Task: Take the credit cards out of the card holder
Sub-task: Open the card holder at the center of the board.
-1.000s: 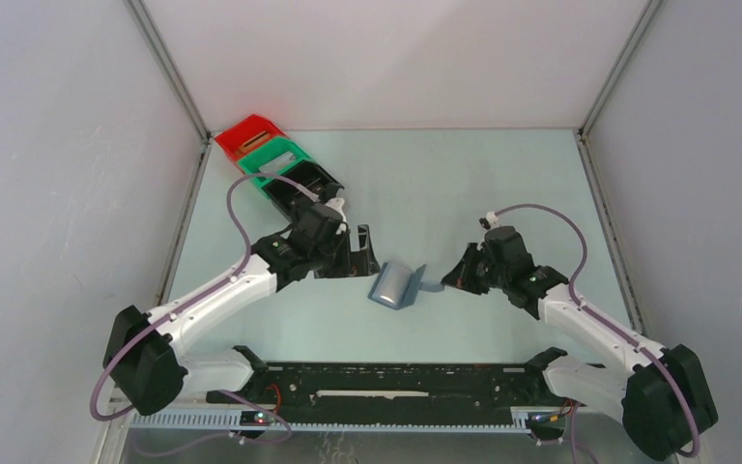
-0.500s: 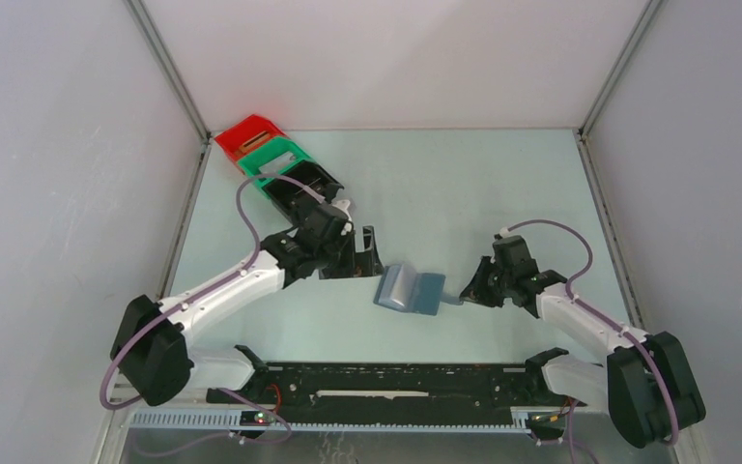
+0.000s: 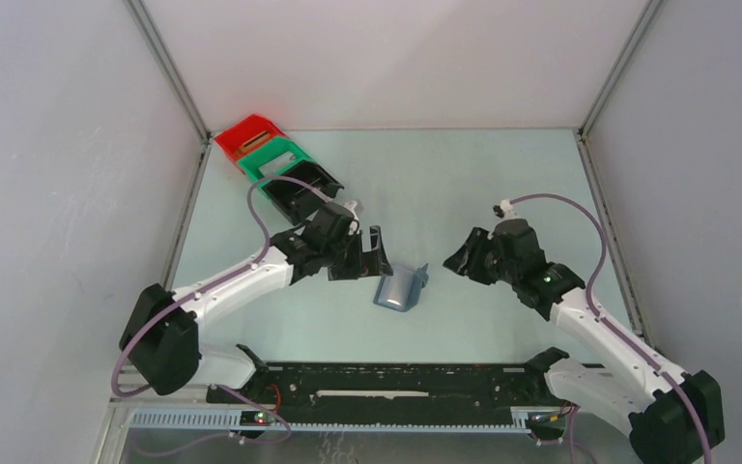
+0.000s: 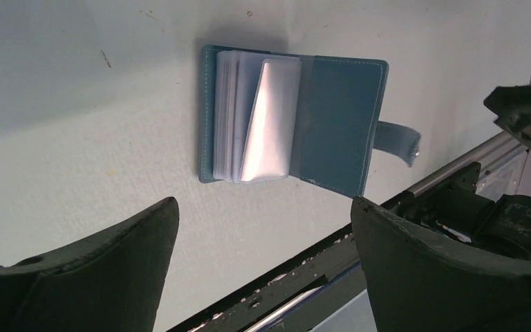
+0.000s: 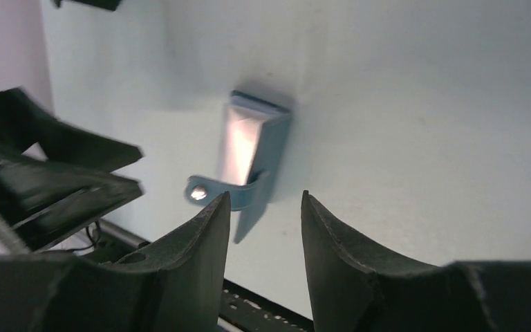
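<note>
Two empty claws, left claw [image 4: 259,211] spread wide, right claw [image 5: 264,200] narrower, neither touching card holder [image 4: 335,121].

Glare is washing out the clear sleeves [image 4: 229,117] of the card holder [image 4: 339,117], so the credit cards [image 4: 268,121] inside are showing neither colour nor count. Each wrist view's bottom edge is cutting off the fingers of the left claw [image 4: 263,207] and the right claw [image 5: 265,198].

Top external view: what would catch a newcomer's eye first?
The blue card holder lies half open on the table, its clear sleeves fanned out. The open left hand and open right hand flank it, neither touching it. A row of coloured bins sits far left.
</note>
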Tool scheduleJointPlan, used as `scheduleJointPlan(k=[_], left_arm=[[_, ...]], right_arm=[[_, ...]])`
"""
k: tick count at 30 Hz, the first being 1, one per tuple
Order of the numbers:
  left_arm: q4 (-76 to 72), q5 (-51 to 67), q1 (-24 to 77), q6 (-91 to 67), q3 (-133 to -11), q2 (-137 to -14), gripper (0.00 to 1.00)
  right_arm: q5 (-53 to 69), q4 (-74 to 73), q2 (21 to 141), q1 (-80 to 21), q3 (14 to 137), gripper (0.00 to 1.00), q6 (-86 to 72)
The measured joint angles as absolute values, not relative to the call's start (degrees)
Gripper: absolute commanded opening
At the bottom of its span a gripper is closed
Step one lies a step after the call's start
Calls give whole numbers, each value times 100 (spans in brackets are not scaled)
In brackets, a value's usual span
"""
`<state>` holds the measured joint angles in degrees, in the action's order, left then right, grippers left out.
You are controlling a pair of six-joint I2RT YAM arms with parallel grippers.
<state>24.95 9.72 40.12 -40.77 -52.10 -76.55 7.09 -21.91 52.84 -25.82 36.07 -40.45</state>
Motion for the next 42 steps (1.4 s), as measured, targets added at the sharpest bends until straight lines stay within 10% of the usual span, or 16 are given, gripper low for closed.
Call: scheduleJointPlan(k=[27,42], left_arm=[[2252,950,2921,-4567,-4523,-6589,100],[2263,1369,3378,-4305,-4753,-7524,94]], right_arm=[[805,-1135,8399,-4453,5221,33,-4372],[454,-1457,7686,-3883,3839,30,-4689]])
